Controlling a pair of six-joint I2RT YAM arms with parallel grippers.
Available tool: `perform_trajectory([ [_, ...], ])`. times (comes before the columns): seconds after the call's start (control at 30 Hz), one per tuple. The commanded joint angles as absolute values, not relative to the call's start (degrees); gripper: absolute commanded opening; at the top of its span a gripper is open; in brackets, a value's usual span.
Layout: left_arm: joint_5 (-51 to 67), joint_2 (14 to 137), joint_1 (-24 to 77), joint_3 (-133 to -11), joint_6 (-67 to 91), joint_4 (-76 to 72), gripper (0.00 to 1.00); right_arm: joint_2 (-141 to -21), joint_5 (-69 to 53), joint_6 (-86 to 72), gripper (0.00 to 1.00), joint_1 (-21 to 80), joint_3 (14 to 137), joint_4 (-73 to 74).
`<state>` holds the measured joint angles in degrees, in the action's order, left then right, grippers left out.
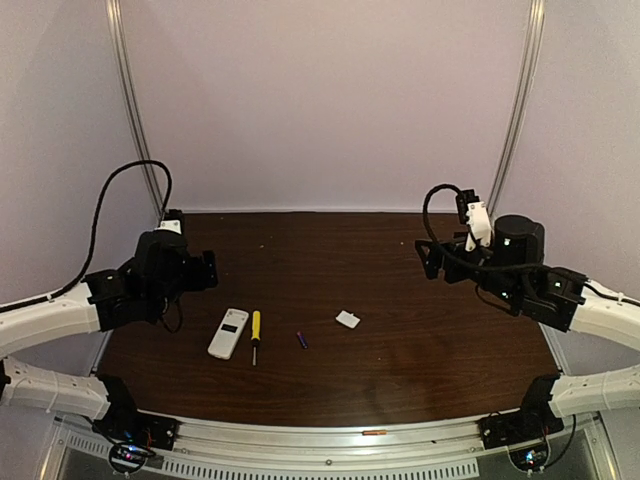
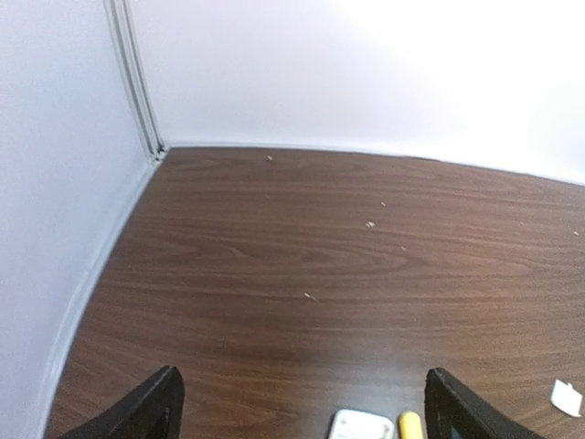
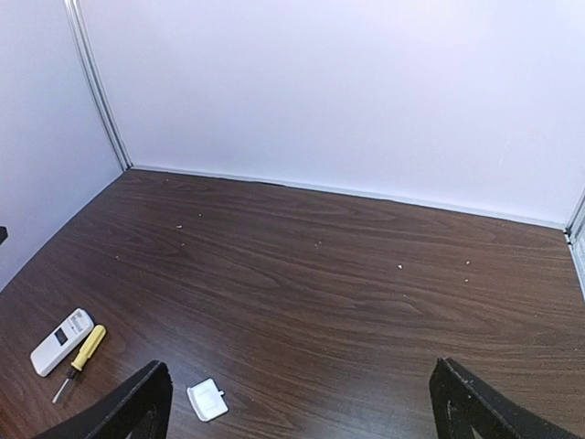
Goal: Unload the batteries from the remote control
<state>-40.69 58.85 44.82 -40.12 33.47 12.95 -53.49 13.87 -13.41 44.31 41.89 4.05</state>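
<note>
The white remote control (image 1: 228,333) lies flat on the dark wooden table (image 1: 400,270), left of centre, with its dark window facing up. It also shows in the right wrist view (image 3: 61,341), and its end shows in the left wrist view (image 2: 362,425). A blue-purple battery (image 1: 302,340) lies on the table to its right. My left gripper (image 2: 302,407) is open and empty, held above the table just behind the remote. My right gripper (image 3: 297,402) is open and empty, raised over the right side.
A yellow-handled screwdriver (image 1: 255,333) lies right beside the remote, also seen in the right wrist view (image 3: 80,352). A small white square lid piece (image 1: 348,320) lies near the middle, also in the right wrist view (image 3: 207,400). White walls enclose the table.
</note>
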Motion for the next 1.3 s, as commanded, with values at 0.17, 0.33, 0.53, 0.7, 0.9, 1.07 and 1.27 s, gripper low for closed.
perform_trajectory([
  [0.17, -59.4, 57.9, 41.5, -30.1, 10.8, -12.4, 0.90, -57.4, 31.3, -10.9, 1.00, 43.9, 43.3, 3.3],
  [0.33, -58.3, 62.7, 35.6, -29.0, 9.0, -18.4, 0.90, -62.6, 35.8, -9.9, 1.00, 42.0, 44.1, 3.3],
  [0.53, -51.8, 64.3, 28.1, -24.1, 5.2, -29.5, 0.91, -63.3, 36.4, -2.5, 1.00, 40.1, 38.9, -6.5],
  [0.7, -43.3, 65.3, 22.1, -19.1, 3.6, -39.2, 0.91, -61.2, 41.2, -3.7, 1.00, 37.0, 32.9, -15.2],
  [0.9, -40.2, 70.7, 18.8, -17.2, -1.7, -49.1, 0.93, -60.7, 40.9, -4.9, 1.00, 32.1, 29.5, -19.1],
  [1.07, -31.7, 74.6, 14.5, -13.6, -4.0, -60.7, 0.93, -60.6, 39.6, -4.6, 1.00, 27.6, 26.2, -22.6],
  [1.27, -25.0, 80.4, 10.3, -11.6, -3.9, -70.1, 0.94, -61.9, 35.2, -4.9, 1.00, 19.7, 19.3, -33.8],
])
